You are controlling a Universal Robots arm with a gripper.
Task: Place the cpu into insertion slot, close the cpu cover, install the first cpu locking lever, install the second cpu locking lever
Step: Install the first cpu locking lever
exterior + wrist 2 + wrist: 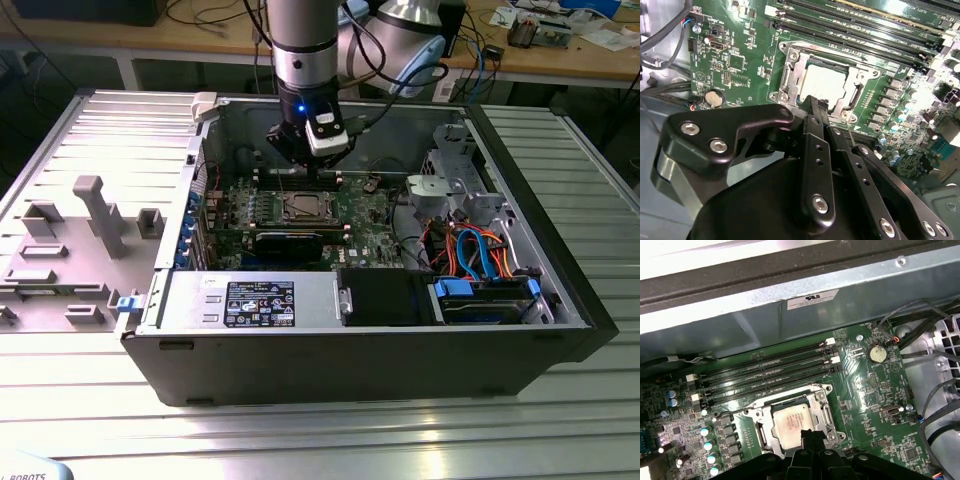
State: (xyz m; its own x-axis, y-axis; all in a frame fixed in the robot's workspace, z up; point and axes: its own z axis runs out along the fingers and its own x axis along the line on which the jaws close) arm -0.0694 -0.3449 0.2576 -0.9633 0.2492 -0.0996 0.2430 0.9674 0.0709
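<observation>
The gripper (pixel 812 107), fingers together and holding nothing, hovers at the edge of the insertion slot (pixel 790 425), where the cpu (pixel 791 426) already sits under the cpu cover (pixel 790 75). Keeping the tip low beside the frame would help catch a locking lever cleanly.

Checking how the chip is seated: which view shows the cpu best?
The first wrist view: the cpu lies flat in the insertion slot, framed by the cpu cover, with most of its top visible. In the second wrist view the gripper overlaps the cpu's near edge. The exterior view shows it small and distant.
</observation>
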